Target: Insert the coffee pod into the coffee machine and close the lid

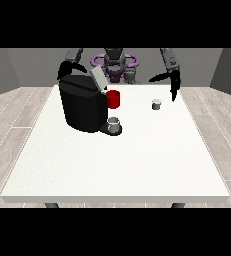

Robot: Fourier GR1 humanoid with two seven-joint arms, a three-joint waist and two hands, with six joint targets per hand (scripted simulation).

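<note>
On the white table (112,160), the coffee pod (157,104) sits right of the open-lidded coffee machine (82,105), just below-left of the open, empty hand at the view's right (171,82), the nearer one.

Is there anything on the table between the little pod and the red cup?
No. In the front view, only bare white table lies between the pod and the red cup.

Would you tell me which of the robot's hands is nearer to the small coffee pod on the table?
Its left hand, at the view's right, hangs just behind and beside the coffee pod. The other hand is far across, behind the coffee machine.
</note>
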